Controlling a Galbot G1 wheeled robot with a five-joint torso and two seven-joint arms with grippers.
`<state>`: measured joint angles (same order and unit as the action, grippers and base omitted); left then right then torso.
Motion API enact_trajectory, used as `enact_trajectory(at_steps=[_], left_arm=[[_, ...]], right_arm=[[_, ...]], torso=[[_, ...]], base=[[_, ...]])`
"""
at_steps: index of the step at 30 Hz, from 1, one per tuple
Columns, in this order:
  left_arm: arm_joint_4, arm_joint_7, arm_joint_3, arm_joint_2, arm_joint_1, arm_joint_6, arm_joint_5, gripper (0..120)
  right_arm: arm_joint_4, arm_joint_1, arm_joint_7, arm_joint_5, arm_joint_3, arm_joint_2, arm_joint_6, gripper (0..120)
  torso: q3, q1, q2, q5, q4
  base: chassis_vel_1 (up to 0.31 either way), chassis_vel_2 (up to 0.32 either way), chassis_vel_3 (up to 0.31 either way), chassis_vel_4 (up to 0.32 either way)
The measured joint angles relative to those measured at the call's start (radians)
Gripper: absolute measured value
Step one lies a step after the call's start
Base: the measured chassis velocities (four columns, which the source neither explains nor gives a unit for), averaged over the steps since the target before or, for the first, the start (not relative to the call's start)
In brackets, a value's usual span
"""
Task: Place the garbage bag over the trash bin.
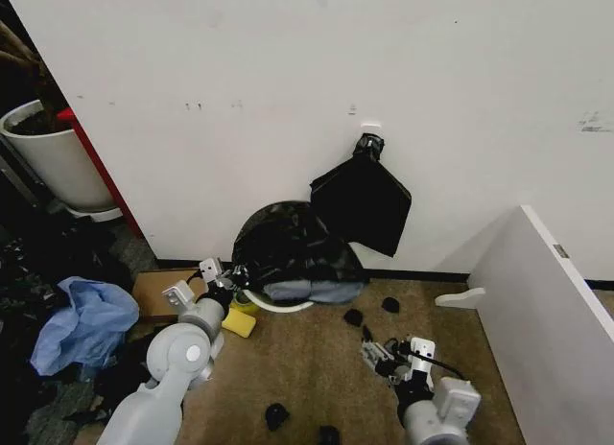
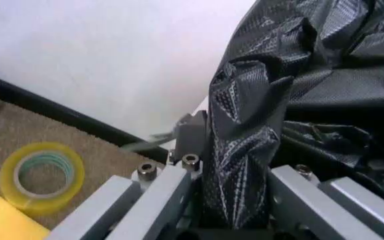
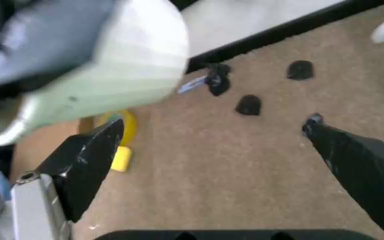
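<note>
Your left gripper (image 1: 233,272) is clenched on a gathered fold of the thin, glossy black plastic garbage bag (image 1: 288,244), and in the left wrist view that fold (image 2: 239,165) runs straight up between its jaws; the bag already drapes over most of the round white plastic trash bin (image 1: 278,305), which appears to stand upright by the white wall (image 1: 288,81), with only a sliver of rim and pale side showing below the plastic; so the bag sits directly ahead of the left gripper and to its right, and I judge the pull should follow the bin's long axis to draw the film further along its body; your right gripper (image 1: 376,354) hangs low over the brown carpet (image 1: 317,359), well apart from the bin, its fingers spread wide and holding nothing, so the left arm is clearly the nearer; close by the left gripper lie a roll of yellow tape (image 2: 42,177) and a yellow block (image 1: 239,321), small black scraps (image 1: 354,317) dot the carpet, and other flat black bags hang from a white clip (image 1: 370,130) on the wall just above the bin, near enough to snag
</note>
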<state>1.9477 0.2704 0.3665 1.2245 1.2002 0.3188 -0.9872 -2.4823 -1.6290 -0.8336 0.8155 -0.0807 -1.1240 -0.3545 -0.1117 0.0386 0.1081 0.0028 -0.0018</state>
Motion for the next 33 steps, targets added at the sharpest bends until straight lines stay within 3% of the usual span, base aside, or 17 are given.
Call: enact_trajectory(at_steps=[2, 5, 6, 7, 8, 9, 12, 18, 25, 27, 28, 30, 33], left_arm=[[0.000, 0.000, -0.001, 0.001, 0.000, 0.000, 0.004, 1], [0.001, 0.000, 0.000, 0.000, 0.008, 0.000, 0.010, 1], [0.001, 0.000, 0.000, 0.000, 0.008, 0.000, 0.010, 1], [0.003, 0.000, -0.002, -0.002, 0.013, -0.001, 0.015, 1], [0.004, 0.000, -0.002, -0.003, 0.014, -0.001, 0.016, 1], [0.008, 0.000, -0.006, -0.005, 0.021, -0.002, 0.022, 1], [0.019, 0.002, -0.014, -0.005, 0.035, -0.002, 0.028, 1], [0.032, 0.010, -0.022, -0.002, 0.045, 0.002, 0.029, 1], [0.043, 0.012, -0.022, 0.000, 0.057, 0.003, 0.033, 1], [0.043, 0.012, -0.022, 0.000, 0.057, 0.003, 0.033, 1], [0.044, 0.012, -0.022, 0.000, 0.058, 0.004, 0.033, 1], [0.044, 0.012, -0.022, 0.000, 0.059, 0.004, 0.033, 1], [0.047, 0.012, -0.022, -0.001, 0.063, 0.004, 0.033, 1]], right_arm=[[-0.001, 0.000, 0.072, -0.053, 0.006, 0.004, 0.011, 100], [0.055, -0.002, 0.260, -0.337, 0.048, 0.015, 0.143, 100], [0.055, -0.002, 0.260, -0.337, 0.048, 0.015, 0.143, 100], [0.107, -0.002, 0.340, -0.482, 0.055, 0.019, 0.237, 100], [0.125, -0.002, 0.364, -0.530, 0.055, 0.020, 0.269, 100], [0.197, -0.001, 0.449, -0.695, 0.051, 0.021, 0.375, 100], [0.296, -0.003, 0.571, -0.937, 0.037, 0.019, 0.497, 100], [0.340, -0.004, 0.645, -1.036, 0.036, 0.016, 0.535, 98], [0.348, 0.002, 0.647, -1.086, 0.031, 0.006, 0.545, 81], [0.348, 0.002, 0.647, -1.086, 0.031, 0.006, 0.545, 81], [0.349, 0.003, 0.641, -1.097, 0.031, 0.004, 0.545, 66], [0.349, 0.003, 0.641, -1.097, 0.031, 0.004, 0.545, 66], [0.357, 0.008, 0.618, -1.149, 0.024, -0.003, 0.544, 49]], torso=[[0.000, 0.000, 0.000, -0.0001, -0.0001], [0.000, 0.000, 0.000, -0.0003, -0.0001], [0.000, 0.000, 0.000, -0.0003, -0.0001], [0.000, 0.000, 0.000, -0.0003, -0.0001], [0.000, 0.000, 0.000, -0.0003, -0.0002], [0.000, 0.000, 0.000, 0.0000, 0.0000], [0.000, 0.000, 0.000, -0.0001, -0.0001], [0.000, 0.000, 0.000, -0.0003, -0.0002], [0.000, 0.000, 0.000, -0.0003, -0.0001], [0.000, 0.000, 0.000, -0.0003, -0.0001], [0.000, 0.000, 0.000, -0.0003, -0.0002], [0.000, 0.000, 0.000, -0.0003, -0.0002], [0.000, 0.000, 0.000, -0.0002, -0.0002]], base=[[0.000, 0.000, 0.000, 0.000], [0.000, 0.000, 0.000, 0.000], [0.000, 0.000, 0.000, 0.000], [0.000, 0.000, 0.000, 0.000], [0.000, 0.000, 0.000, 0.000], [0.000, 0.000, 0.000, 0.000], [0.000, 0.000, 0.000, 0.000], [0.000, 0.000, 0.000, 0.000], [0.000, 0.000, 0.000, 0.000], [0.000, 0.000, 0.000, 0.000], [0.000, 0.000, 0.000, 0.000], [0.000, 0.000, 0.000, 0.000], [0.000, 0.000, 0.000, 0.000]])
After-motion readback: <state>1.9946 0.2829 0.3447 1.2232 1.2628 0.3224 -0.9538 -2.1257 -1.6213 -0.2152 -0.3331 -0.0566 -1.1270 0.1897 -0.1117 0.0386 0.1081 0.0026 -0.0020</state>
